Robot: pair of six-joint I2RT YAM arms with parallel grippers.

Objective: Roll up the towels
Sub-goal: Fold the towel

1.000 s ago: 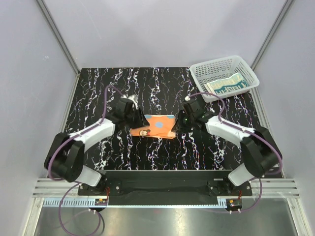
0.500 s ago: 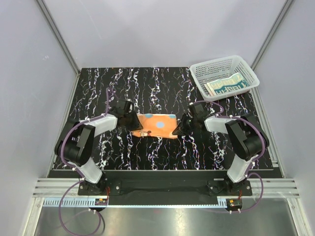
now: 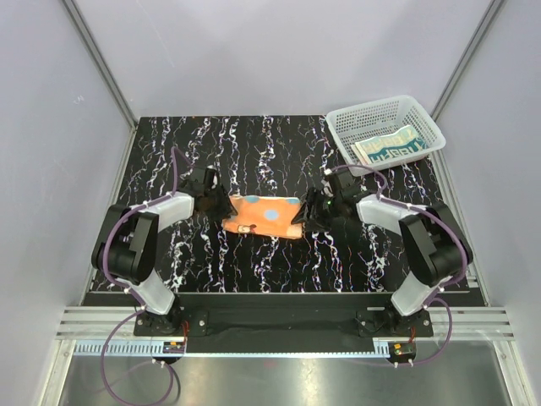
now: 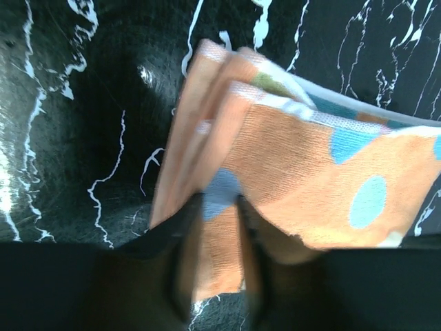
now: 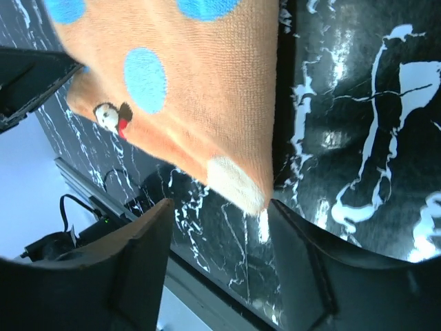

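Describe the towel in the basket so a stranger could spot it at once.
Start at the black marbled table and go to its far right corner, where a white mesh basket sits. The cream towel lies folded inside it, printed with teal lettering. The orange towel, with blue dots, lies mid-table outside the basket.

In the left wrist view the orange towel (image 4: 310, 172) runs off the right edge, and the left gripper (image 4: 219, 207) is a dark blur along the bottom. In the right wrist view the top edge cuts the same towel. From above, the basket (image 3: 355, 127) wall hides part of the cream towel (image 3: 390, 145).
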